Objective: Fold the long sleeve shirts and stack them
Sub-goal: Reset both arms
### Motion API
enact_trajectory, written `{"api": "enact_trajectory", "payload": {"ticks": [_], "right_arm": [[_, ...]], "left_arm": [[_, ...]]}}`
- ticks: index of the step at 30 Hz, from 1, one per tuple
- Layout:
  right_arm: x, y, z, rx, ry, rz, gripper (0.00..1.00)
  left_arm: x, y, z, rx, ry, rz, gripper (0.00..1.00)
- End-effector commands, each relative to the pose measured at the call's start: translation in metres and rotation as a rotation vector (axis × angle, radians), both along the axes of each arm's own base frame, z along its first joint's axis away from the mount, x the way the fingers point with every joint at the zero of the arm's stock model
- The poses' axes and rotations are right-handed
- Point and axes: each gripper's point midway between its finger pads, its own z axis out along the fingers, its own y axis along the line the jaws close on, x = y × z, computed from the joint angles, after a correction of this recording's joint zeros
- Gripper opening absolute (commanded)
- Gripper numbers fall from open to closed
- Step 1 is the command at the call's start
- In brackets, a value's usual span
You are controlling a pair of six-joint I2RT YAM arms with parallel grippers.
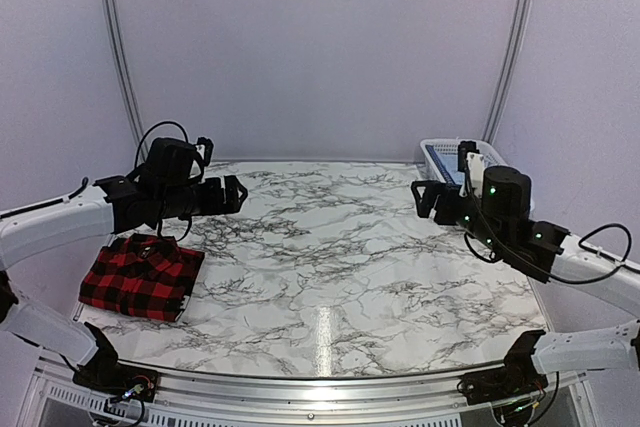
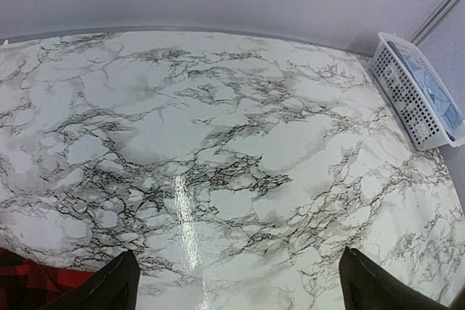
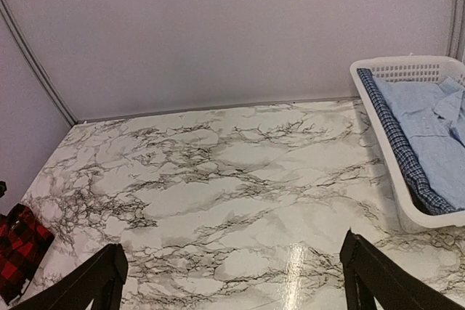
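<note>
The red-and-black check shirt [image 1: 140,277] lies folded at the table's left edge; it also shows in the right wrist view [image 3: 20,250] and at the corner of the left wrist view [image 2: 29,287]. The pale blue shirt [image 3: 436,132] lies in the white basket [image 3: 385,172], next to a blue checked cloth [image 3: 399,147]. My left gripper [image 1: 235,194] hovers open and empty above the table, beyond the red shirt. My right gripper [image 1: 420,197] hovers open and empty just left of the basket [image 1: 440,155].
The marble-patterned table [image 1: 330,247] spreads between the arms. Grey walls close in the back and both sides. The basket [image 2: 418,92] stands at the far right corner against the wall.
</note>
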Motion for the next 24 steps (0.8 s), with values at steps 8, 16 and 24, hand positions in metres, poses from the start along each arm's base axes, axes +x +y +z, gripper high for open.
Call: {"api": "enact_trajectory", "payload": {"ticks": [8, 16, 24], "right_arm": [[-0.034, -0.047, -0.007, -0.016, -0.033, -0.101, 0.98], [-0.033, -0.050, 0.016, -0.044, -0.082, -0.110, 0.98], [-0.030, -0.045, 0.026, -0.043, -0.107, -0.095, 0.99]], "left_arm": [[-0.016, 0.028, 0.019, -0.003, -0.138, 0.046, 0.99], [-0.021, 0.037, 0.015, -0.006, -0.145, 0.075, 0.99], [-0.023, 0.045, 0.015, 0.000, -0.163, 0.100, 0.99]]}}
